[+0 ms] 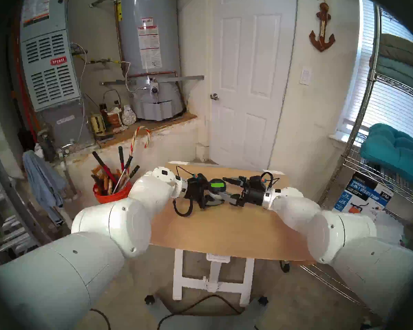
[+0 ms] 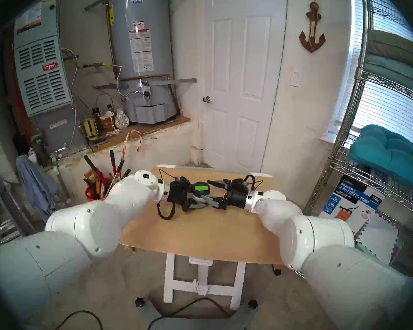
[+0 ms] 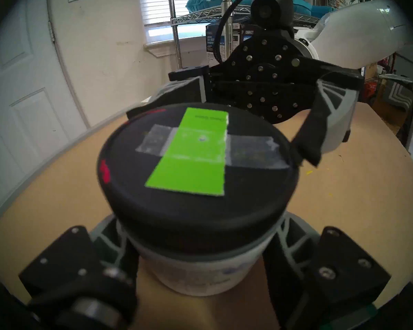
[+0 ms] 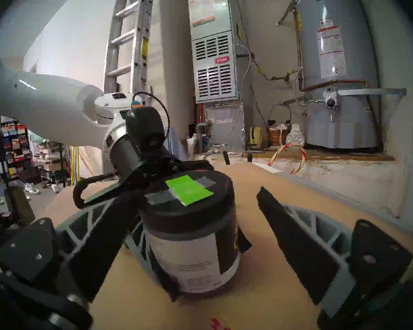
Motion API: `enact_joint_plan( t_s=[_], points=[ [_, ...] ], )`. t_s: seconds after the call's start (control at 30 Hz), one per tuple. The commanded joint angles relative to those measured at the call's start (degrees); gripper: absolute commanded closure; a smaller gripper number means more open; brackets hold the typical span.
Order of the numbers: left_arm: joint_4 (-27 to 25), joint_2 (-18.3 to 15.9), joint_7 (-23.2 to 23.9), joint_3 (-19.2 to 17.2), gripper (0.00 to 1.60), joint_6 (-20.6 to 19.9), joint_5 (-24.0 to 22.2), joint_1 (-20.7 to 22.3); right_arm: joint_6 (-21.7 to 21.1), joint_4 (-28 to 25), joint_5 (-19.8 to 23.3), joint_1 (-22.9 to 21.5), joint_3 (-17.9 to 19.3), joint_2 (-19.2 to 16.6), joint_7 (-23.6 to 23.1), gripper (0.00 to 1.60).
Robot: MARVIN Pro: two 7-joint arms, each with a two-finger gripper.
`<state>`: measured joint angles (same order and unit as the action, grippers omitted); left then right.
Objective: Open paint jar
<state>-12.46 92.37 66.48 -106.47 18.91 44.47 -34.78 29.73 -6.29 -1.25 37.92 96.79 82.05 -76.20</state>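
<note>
Plywood worktop (image 1: 219,229): my left tool (image 3: 200,258) clamps the paint jar (image 4: 191,253); right tool (image 4: 196,229), wide, could clip the lid (image 3: 198,160) off-centre and tip it.

The paint jar (image 4: 191,258) wears a white-grey printed label, its black lid (image 3: 196,170) a bright green strip (image 3: 191,153); the tabletop (image 1: 224,232) is tan.

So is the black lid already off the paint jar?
No, the black lid with its green strip sits on the paint jar.
</note>
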Motion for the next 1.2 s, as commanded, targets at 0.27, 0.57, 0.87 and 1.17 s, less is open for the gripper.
enact_joint_plan(
  t_s=[0.27,0.57,0.87,1.17],
  points=[
    [-0.1,0.7,0.2,-0.2,1.60,-0.1,0.1,1.4,3.7,-1.1,-0.1,-0.3,-1.1,1.1,-2.4,0.00],
    [0.1,0.8,-0.1,-0.5,1.60,-0.7,0.1,1.6,5.1,-1.3,0.0,-0.5,-1.7,0.4,-0.6,0.00],
    [0.4,1.0,-0.6,-1.0,1.60,-1.7,0.1,1.8,5.9,-1.1,0.2,-0.5,-2.3,0.8,0.5,0.00],
    [0.6,1.4,-1.0,-1.2,1.60,-2.3,0.3,1.6,5.9,-0.8,0.4,-0.4,-2.8,1.8,0.9,0.00]
  ],
)
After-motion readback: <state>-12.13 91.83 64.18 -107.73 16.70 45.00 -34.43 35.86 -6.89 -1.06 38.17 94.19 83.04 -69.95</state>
